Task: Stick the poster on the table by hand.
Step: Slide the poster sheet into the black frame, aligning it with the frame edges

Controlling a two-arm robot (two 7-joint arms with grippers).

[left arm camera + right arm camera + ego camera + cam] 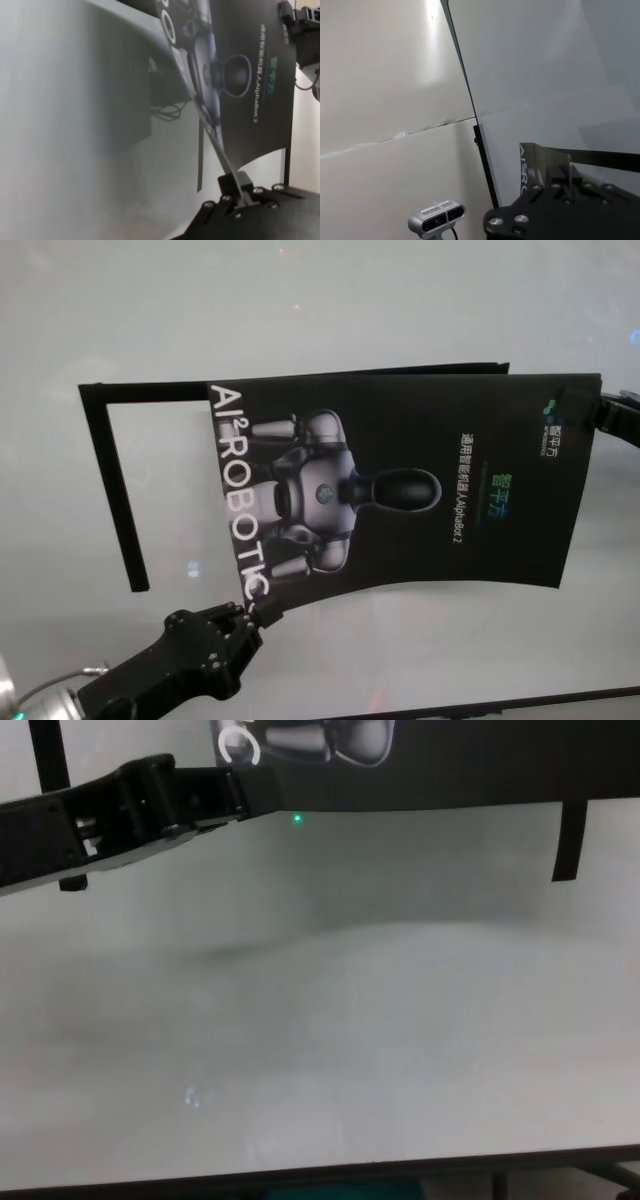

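Two claws, left [262,614] and right [603,410], pinch the poster [400,490] above the white glossy table [320,300].

One large glossy black poster [400,490] printed with a grey-white robot figure and white lettering is in the scene. One wide, plain white counter [300,320] lies under it. Two black end effectors are in view: the left end effector [262,617] at the poster's near left corner, and the right end effector [603,412] at its far right corner. Narrow black strips show on the counter: one long strip [300,377] along the far side, one strip [117,490] running toward the near side on the left, and one short strip [570,842] on the right; whether they join into one frame cannot be told. One small grey camera [437,221] on a stand appears in the right wrist view.
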